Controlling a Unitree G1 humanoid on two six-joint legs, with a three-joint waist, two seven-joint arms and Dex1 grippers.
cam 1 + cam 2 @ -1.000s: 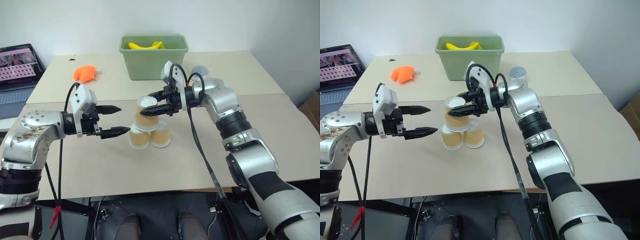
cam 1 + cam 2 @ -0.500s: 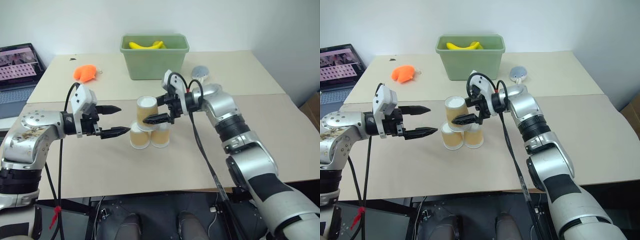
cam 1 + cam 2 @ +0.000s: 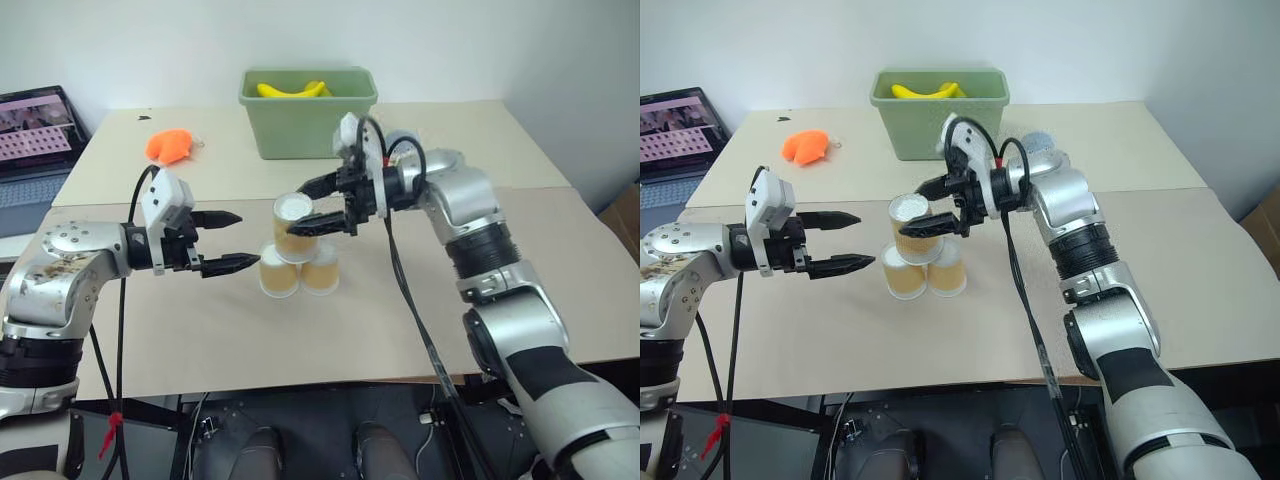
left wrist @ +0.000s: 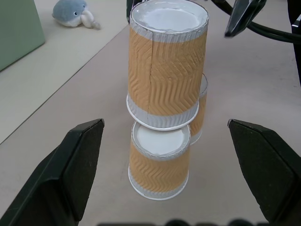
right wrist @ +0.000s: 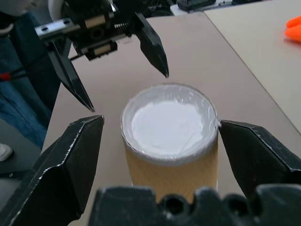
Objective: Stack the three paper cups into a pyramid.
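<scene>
The left gripper (image 3: 224,243) hovers wide open and empty, just left of the three paper cups (image 3: 296,250), which stand upside down mid-table as the pyramid. The top cup (image 3: 293,226) sits upside down between the spread, empty fingers of the nearer right gripper (image 3: 325,205). No readable writing.

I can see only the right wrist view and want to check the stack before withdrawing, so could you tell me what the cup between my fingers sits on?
Observer: The top cup rests upside down across the left base cup and the right base cup, which stand side by side.
Operator: Thank you. Does it look upright?
Observer: No, from the left wrist view it looks upside down.
Operator: Where is the left gripper relative to the base?
Observer: The left gripper hangs open just left of the stack, with its lower fingertip close to the left base cup.
</scene>
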